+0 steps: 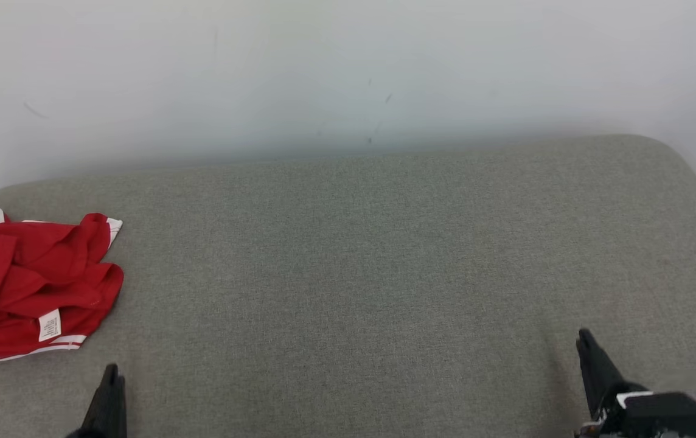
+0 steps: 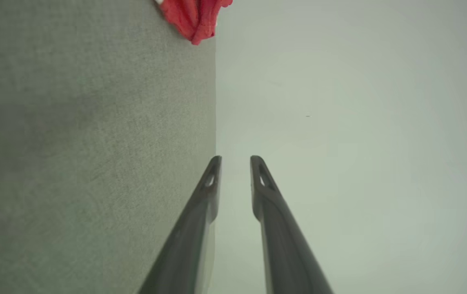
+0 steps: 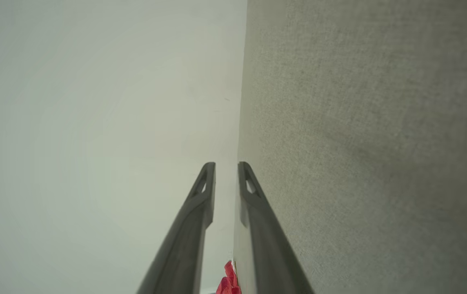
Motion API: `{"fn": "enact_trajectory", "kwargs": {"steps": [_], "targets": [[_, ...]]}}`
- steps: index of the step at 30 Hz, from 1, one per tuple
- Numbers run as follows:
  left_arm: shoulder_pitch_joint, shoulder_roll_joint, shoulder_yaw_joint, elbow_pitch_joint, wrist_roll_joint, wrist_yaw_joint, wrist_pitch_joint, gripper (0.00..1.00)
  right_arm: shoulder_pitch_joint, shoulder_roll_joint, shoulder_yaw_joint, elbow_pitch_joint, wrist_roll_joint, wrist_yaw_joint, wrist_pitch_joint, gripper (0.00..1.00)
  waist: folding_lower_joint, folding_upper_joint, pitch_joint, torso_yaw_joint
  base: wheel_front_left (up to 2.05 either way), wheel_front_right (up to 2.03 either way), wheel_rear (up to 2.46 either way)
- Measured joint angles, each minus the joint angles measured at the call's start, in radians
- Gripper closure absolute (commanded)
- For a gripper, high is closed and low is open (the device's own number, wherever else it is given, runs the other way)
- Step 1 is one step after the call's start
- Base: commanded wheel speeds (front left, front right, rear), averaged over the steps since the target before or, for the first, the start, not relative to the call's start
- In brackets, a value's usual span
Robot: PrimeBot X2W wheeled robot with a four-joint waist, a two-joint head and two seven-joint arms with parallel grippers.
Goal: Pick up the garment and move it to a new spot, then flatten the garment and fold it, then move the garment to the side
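— Fingers [image 2: 207, 204] on the left gripper [image 2: 235, 163]: parted or pinched?
— Parted, with a plain gap between the tips and nothing in it. The right gripper [image 3: 226, 167] stands loose too, its gap narrower and just as empty. Neither touches cloth.
— And the garment [image 1: 25, 280]?
— In the head view it's out at nine o'clock on the grey padded surface [image 1: 384, 274]. It's a crumpled red heap with white trim and a white label, and it runs past the picture's edge. The left gripper sits at seven o'clock, near the heap's lower hem but apart from it. The right one is at five o'clock, well apart.
— So the pickup hasn't begun, I'd say. What could spoil it?
— The heap is layered, so a pinch might catch one loose fold and leave the garment hanging lopsided. Or it might take a thick wad and slip. With so slim a gap, the tips could plough the cloth ahead of them rather than straddle it.
— Anything about the spot?
— It lies close to the surface's nine o'clock side, and I cannot tell how much hangs beyond. A shove that way might tip it off. The right arm would have to cross the whole surface to help, and the weave looks rough enough to drag on the cloth.
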Motion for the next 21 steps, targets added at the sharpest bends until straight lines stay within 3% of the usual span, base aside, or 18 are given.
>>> {"fn": "enact_trajectory", "kwargs": {"steps": [15, 21], "targets": [[0.019, -0.002, -0.040, 0.019, 0.043, 0.004, -0.044, 0.00, 0.027, 0.003, 0.036, 0.019, -0.036, -0.006, -0.043, 0.00, 0.0000, 0.0000, -0.020, -0.001, 0.00, 0.00, 0.00], [0.019, 0.008, -0.072, 0.015, 0.105, 0.018, -0.068, 0.00, 0.027, -0.013, 0.069, 0.017, -0.101, -0.029, -0.066, 0.00, -0.0001, 0.0000, -0.033, -0.001, 0.00, 0.00, 0.00]]}}
